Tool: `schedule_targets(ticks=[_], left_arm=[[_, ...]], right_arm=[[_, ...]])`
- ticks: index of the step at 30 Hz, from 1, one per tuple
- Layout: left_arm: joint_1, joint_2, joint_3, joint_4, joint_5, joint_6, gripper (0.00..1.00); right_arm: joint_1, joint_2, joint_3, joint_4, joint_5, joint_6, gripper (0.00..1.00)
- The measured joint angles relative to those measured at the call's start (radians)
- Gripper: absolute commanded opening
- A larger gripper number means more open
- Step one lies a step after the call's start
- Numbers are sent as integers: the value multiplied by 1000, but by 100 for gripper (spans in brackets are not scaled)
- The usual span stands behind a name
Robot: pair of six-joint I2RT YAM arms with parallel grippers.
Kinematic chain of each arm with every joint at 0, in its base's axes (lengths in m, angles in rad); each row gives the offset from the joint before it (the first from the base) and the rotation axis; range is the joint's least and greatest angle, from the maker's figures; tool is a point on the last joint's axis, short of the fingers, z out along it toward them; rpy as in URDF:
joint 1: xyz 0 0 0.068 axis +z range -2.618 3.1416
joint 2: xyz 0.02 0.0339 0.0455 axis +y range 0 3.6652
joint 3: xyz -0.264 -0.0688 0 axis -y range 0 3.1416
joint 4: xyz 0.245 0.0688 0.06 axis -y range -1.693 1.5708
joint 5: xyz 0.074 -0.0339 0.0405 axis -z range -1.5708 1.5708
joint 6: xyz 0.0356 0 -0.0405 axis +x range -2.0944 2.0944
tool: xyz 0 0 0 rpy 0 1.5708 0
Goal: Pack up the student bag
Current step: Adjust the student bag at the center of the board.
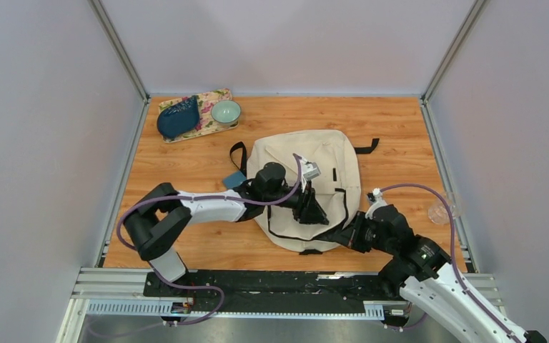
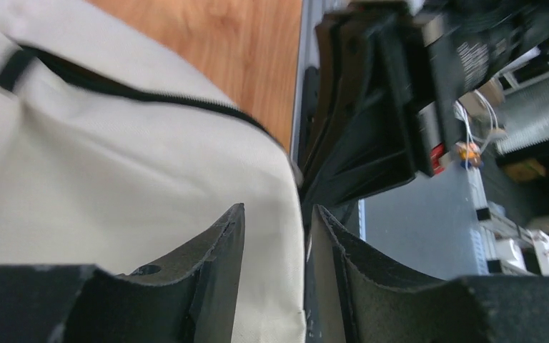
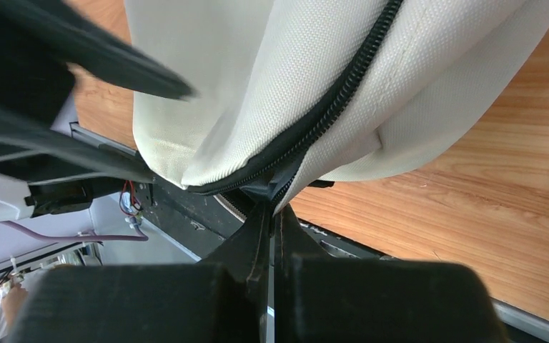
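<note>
Item 1: student bag [image 1: 307,182]. Cream fabric with black straps, lying near the middle of the bench [image 1: 186,153], with both of my arms at its near end. In the right wrist view its near corner hangs clear of the wood.

Item 2: left tool [image 2: 275,214]. It sits over the near part of the bag. The fingers [image 2: 221,250] are part open with nothing pinched between them.

Item 3: right tool [image 3: 275,207]. It is at the bag's near edge, closed to a thin slit, and nips the black end of the zip [image 3: 343,93] where the fabric gathers.

Item 4: floral mat [image 1: 218,94], far left corner of the bench. It carries a dark blue pouch [image 1: 178,118] and a pale green bowl [image 1: 226,111], side by side.

Item 5: small blue object [image 1: 234,179], just beside the bag's left edge and partly under my left arm. I cannot tell what it is.

Item 6: clear cup [image 1: 439,211], near the right edge of the bench, well apart from the bag.
</note>
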Motion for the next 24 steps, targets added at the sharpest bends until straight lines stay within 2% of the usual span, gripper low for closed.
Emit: schedule_targets(ticks=[7,8,9,10,13,14,16,20,24], left_arm=[[-39,233,76,-42,86,-24,42],[-42,253,89,-47,87,-26,42],[-44,272,105,-54,89,-28,41],[-46,282,113,-59,89,-29,41],[-48,282,116,-68,82,-28,41],[-48,280,116,-79,76,-25,41],[-48,266,116,-123,49,-10,43],[-48,164,105,-209,-14,29,48],[-48,-16,80,-230,-86,61,50]], right_arm=[[0,-106,-1,-41,21,6,0],[0,-119,-1,-63,32,8,3],[0,-132,0,-86,45,9,9],[0,-141,2,-106,55,9,23],[0,-166,29,-155,82,8,47],[0,-175,47,-172,95,10,51],[0,-200,102,-214,145,3,55],[0,-251,214,-245,265,5,55],[0,-237,243,-229,356,16,46]])
